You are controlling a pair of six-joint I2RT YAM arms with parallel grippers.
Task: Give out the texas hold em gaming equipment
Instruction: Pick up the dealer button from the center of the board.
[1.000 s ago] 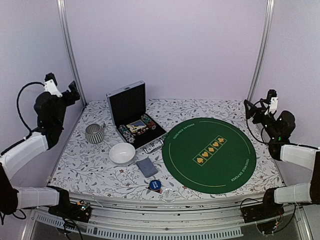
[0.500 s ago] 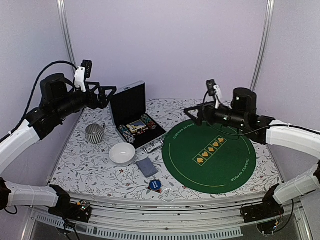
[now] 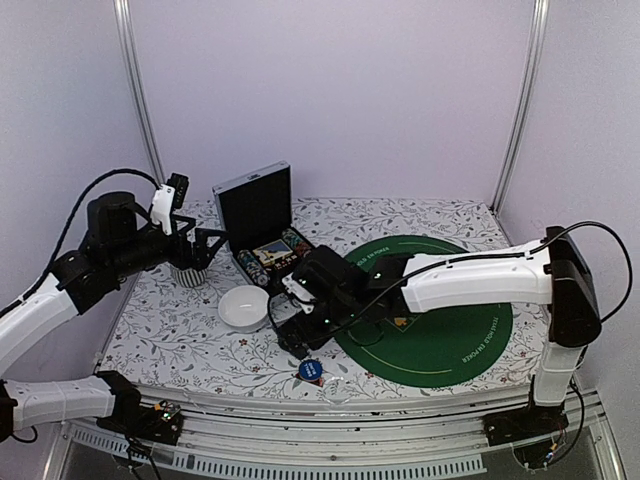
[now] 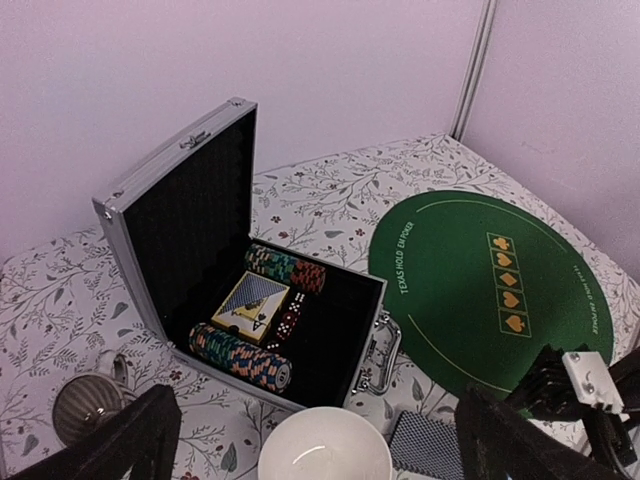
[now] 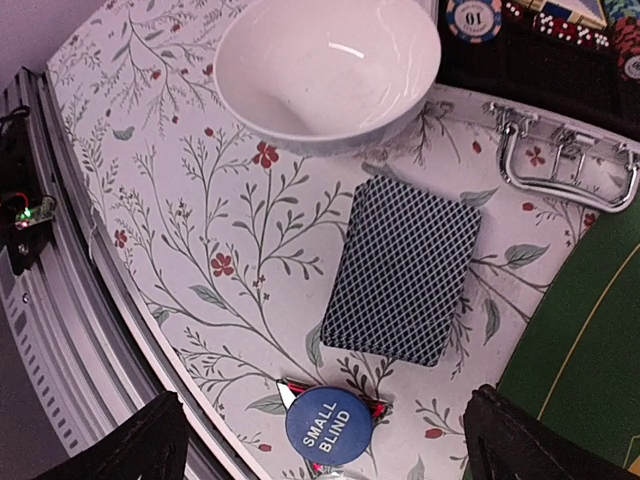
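Observation:
The grey-blue-backed card deck (image 5: 405, 270) lies on the floral cloth between the white bowl and a blue "SMALL BLIND" disc (image 5: 332, 428). That disc sits on a small black, red-edged triangle (image 5: 297, 391). My right gripper (image 5: 325, 440) hovers open over the deck and disc, touching neither. In the top view the right gripper (image 3: 298, 335) covers most of the deck, with the disc (image 3: 310, 370) in front of it. Rolls of striped chips (image 4: 240, 358) lie in the open case (image 4: 190, 225). My left gripper (image 3: 210, 250) hangs open and empty by the case.
A white bowl (image 3: 244, 307) stands left of the deck and a grey ribbed mug (image 3: 185, 272) stands behind it, under the left arm. The round green poker mat (image 3: 430, 310) fills the right half. The case's metal handle (image 5: 565, 165) sticks out toward the mat.
Both arms swung in from the sides. The left came down beside the case and mug. The right reached across the mat and lowered over the deck. Both grippers stayed open.

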